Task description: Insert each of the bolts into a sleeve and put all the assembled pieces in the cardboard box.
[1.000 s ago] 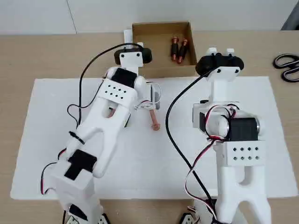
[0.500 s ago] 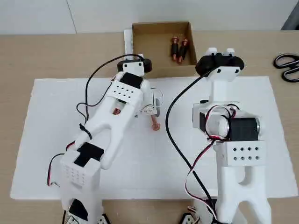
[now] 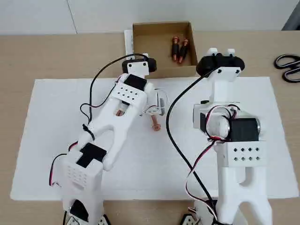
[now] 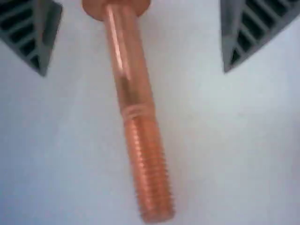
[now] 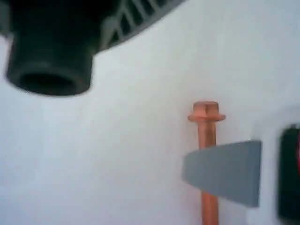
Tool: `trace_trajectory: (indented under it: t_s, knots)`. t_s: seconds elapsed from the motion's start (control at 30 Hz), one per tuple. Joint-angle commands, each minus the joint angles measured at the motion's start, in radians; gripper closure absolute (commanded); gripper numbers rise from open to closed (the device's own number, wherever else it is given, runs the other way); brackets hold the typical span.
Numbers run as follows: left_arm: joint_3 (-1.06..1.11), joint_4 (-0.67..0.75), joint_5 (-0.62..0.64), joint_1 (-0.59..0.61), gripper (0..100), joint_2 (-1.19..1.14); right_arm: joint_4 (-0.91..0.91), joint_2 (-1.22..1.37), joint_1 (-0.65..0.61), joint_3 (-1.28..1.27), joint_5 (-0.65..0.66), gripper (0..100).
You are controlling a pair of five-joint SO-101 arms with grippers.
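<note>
Two grey fingers (image 4: pixel 33 33) of my left gripper (image 4: pixel 135 69) stand spread wide, one on either side of the copper bolt (image 4: pixel 136 108), and neither touches it. The bolt lies flat on the white mat (image 4: pixel 234 154), its head up between the fingers and its threaded end pointing away from them.

My right gripper (image 5: pixel 70 33) looks clamped on a black sleeve (image 5: pixel 47 51), though I can make out just one ribbed finger (image 5: pixel 136 18) against it; the sleeve's bore faces the camera.

From above, the left arm reaches across the mat with the bolt just beside its wrist. The cardboard box (image 3: pixel 138 47) sits past the mat's far edge, with two assembled pieces (image 3: pixel 176 47) side by side inside. Scissors (image 3: pixel 287 65) lie on the table (image 3: pixel 47 56), well apart to the right.
</note>
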State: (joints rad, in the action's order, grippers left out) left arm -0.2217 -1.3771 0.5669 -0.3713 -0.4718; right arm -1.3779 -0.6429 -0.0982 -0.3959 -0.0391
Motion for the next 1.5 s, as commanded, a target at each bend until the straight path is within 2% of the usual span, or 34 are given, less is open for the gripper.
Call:
trace_trajectory:
  t_s: [0.0, 0.47, 0.67, 0.87, 1.27, 1.37, 1.47]
  knots:
    - [-0.039, 0.015, 0.006, -0.012, 78, 0.008, 0.004, -0.031, 0.010, 0.006, 0.005, 99.5]
    - [-0.077, 0.009, 0.006, -0.014, 78, -0.092, 0.004, -0.030, 0.008, 0.006, 0.003, 99.5]
    - [-0.116, 0.011, 0.000, -0.014, 95, -0.100, 0.004, -0.030, 0.008, 0.006, 0.003, 99.5]
    - [-0.116, 0.009, 0.000, -0.015, 99, -0.101, 0.004, -0.030, 0.008, 0.006, 0.003, 99.5]
    - [-0.105, 0.008, -0.002, -0.031, 99, -0.103, 0.004, -0.030, 0.008, 0.006, 0.003, 99.5]
    - [-0.074, 0.008, -0.057, -0.031, 99, -0.103, 0.004, -0.030, 0.008, 0.006, 0.003, 99.5]
    - [-0.065, 0.008, -0.060, -0.031, 99, -0.101, 0.004, -0.030, 0.008, 0.006, 0.003, 99.5]
